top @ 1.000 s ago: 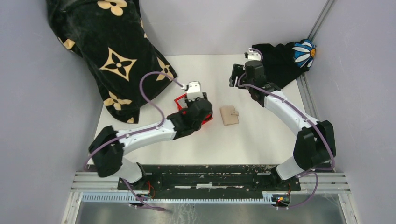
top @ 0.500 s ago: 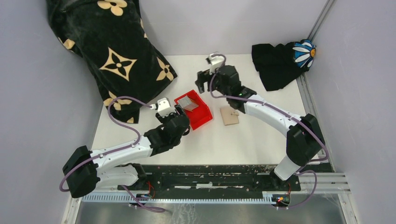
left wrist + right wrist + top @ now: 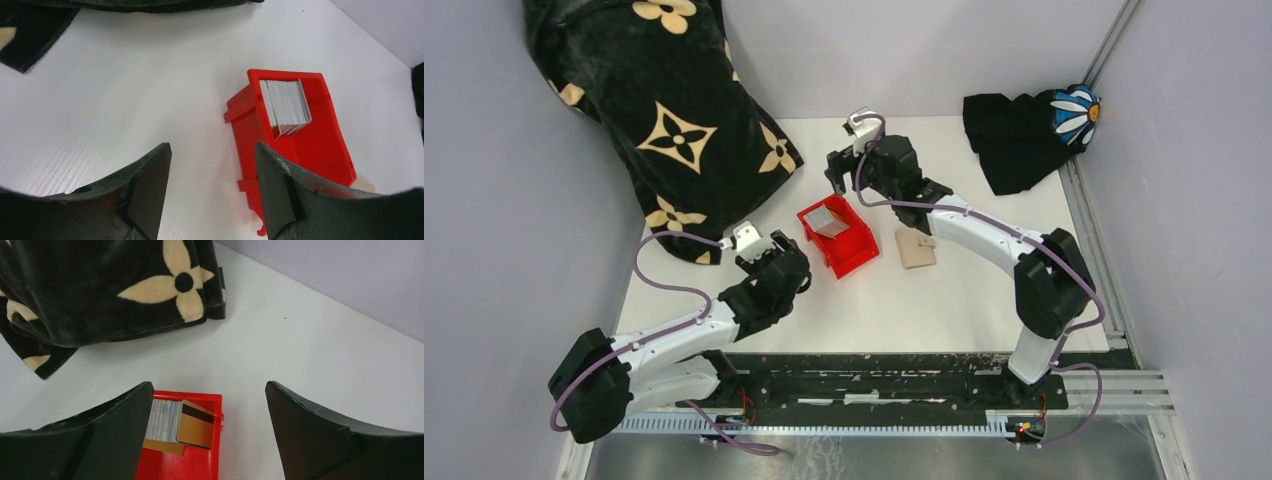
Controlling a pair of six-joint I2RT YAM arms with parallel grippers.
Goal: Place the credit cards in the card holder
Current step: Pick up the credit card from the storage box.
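Right gripper wide apart, empty, near the red bin's far side, credit cards upright inside.

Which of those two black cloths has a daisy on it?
The small black cloth in the far right corner; the large black cloth at left bears beige flowers.

One overhead view, two close wrist views
The top camera looks down on the whole white tabletop from above its near edge. The left wrist view faces the far-right corner and the right wrist view the far-left. Both are close and share the red plastic bin.
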